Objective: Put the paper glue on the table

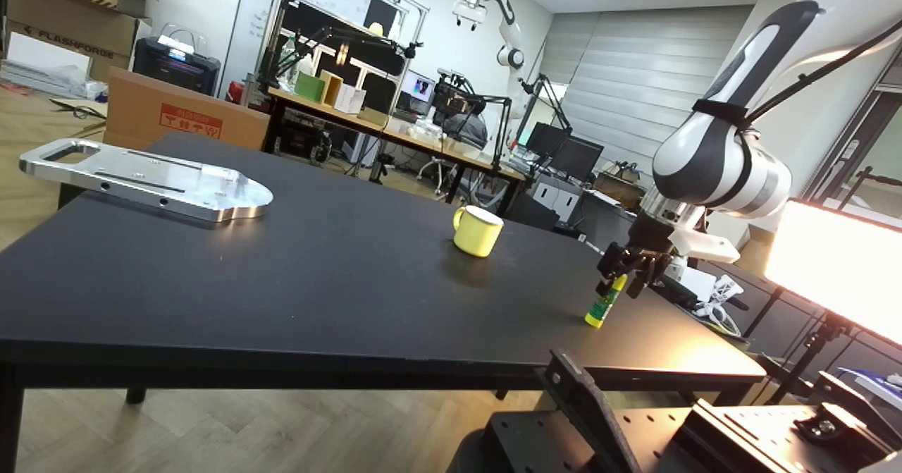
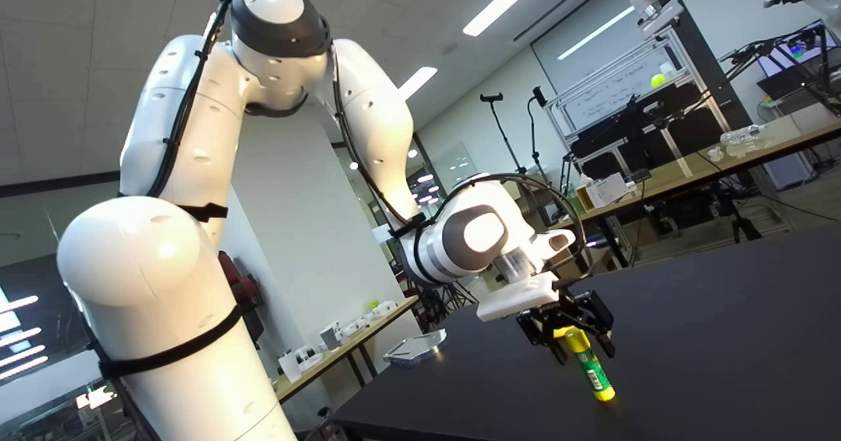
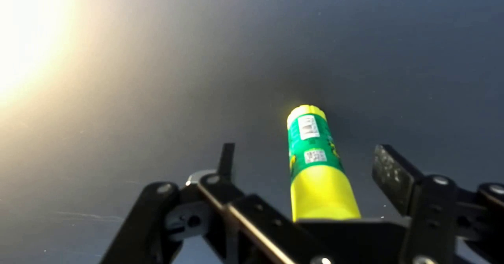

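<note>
In an exterior view, a glue stick [image 1: 601, 311] is set on the black table [image 1: 352, 268], its lower yellow end apparently in contact with the surface. The gripper [image 1: 620, 290] is positioned around the upper part of the glue stick. A yellow mug [image 1: 477, 233] is placed upright on the table, well apart from the glue stick. A metal plate [image 1: 155, 177] is located at the opposite end of the table.

In an exterior view, the white arm [image 2: 174, 244] is seen extended over the table. The glue stick is shown between the two halves of the gripper, with its lower part exposed beneath them. Whether it stands exactly plumb cannot be determined.

In the wrist view, the fingers [image 3: 393, 173] are spread apart and a gap is visible on either side of the glue stick; the gripper is released. White code patches are printed on the green label [image 3: 311, 143]. The near end of the glue stick is partly hidden by the gripper body. A bright glare [image 3: 31, 39] is cast on the table.
</note>
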Tool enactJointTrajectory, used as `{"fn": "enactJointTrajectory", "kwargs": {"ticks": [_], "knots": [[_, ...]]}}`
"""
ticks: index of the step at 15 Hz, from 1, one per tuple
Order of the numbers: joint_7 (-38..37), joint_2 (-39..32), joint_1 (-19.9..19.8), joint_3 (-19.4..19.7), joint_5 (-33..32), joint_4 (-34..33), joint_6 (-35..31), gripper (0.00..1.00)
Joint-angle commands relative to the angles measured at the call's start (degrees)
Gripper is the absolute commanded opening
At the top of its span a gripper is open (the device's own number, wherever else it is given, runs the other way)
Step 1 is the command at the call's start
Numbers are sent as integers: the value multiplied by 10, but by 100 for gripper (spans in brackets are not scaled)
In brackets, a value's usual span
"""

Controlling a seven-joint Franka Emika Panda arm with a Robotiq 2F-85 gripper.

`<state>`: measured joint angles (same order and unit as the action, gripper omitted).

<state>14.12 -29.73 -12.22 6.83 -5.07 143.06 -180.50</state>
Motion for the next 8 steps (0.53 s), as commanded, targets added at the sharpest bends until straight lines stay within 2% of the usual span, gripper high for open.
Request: {"fn": "enactJointTrajectory", "kwargs": {"ticks": [1, 5, 6, 8], "knots": [[5, 38, -26, -10, -14, 11, 9, 100], [25, 97, -84, -64, -13, 30, 34, 100], [11, 51, -51, -38, -12, 6, 15, 100], [21, 74, -70, -53, -8, 13, 27, 100]]}}
